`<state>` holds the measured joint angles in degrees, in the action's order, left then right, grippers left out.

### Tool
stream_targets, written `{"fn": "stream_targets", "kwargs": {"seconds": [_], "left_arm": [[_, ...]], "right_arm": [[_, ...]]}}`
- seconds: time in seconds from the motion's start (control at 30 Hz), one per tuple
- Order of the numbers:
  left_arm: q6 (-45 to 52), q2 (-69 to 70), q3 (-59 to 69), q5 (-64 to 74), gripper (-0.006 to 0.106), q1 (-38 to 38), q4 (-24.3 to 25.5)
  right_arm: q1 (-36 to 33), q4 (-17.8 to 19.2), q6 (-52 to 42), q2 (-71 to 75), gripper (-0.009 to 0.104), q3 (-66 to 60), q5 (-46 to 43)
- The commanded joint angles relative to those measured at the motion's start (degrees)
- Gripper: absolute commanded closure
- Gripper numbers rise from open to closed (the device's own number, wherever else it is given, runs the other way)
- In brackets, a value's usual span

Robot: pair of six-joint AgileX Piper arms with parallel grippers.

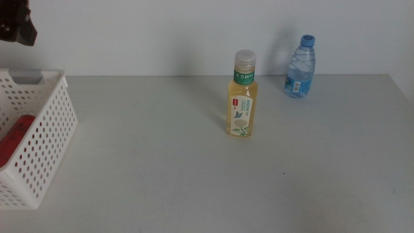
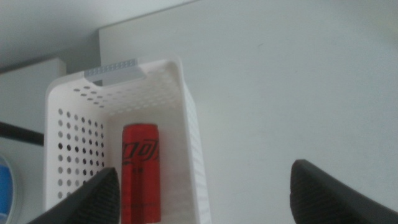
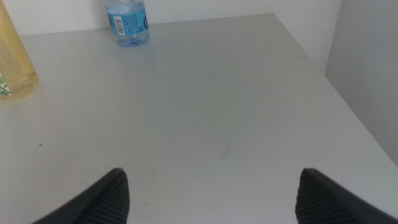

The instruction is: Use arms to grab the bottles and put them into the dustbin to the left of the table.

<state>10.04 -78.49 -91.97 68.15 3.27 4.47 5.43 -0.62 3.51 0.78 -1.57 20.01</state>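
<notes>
A matte, pale grey table (image 1: 162, 162) holds two upright bottles: a tall yellow tea bottle (image 1: 242, 97) with a pale cap near the middle, and a small clear water bottle (image 1: 301, 67) with a blue cap, well apart at the back right. A slim red can (image 2: 140, 171) already lies inside the white perforated plastic dustbin (image 1: 45, 142) at the table's left end. The left gripper (image 2: 205, 193) hangs above the dustbin, jaws spread wide and empty. The right gripper (image 3: 211, 196) waits low over the table's right side, jaws also wide apart and empty. Judging from this, the tea bottle is likely next; its smooth, rounded body suits a grip around the labelled middle, jaws level, to avoid tipping it.
</notes>
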Motion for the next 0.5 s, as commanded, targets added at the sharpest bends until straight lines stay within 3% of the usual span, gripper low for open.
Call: {"fn": "stream_targets", "kwargs": {"seconds": [0.0, 0.23, 0.47], "left_arm": [[-2.00, 8.75, 5.00, -8.60, 0.007, 2.44, -0.32], [-6.42, 28.38, 28.57, -27.61, 0.007, 11.28, -0.62], [-13.09, 44.19, 44.92, -34.26, 0.007, 20.93, -0.73]], "right_arm": [[-0.04, 0.62, -0.28, 1.22, 0.001, 0.46, -3.03], [-0.04, 0.62, -0.28, 1.22, 0.001, 0.46, -3.03], [-0.04, 0.62, -0.28, 1.22, 0.001, 0.46, -3.03]]}}
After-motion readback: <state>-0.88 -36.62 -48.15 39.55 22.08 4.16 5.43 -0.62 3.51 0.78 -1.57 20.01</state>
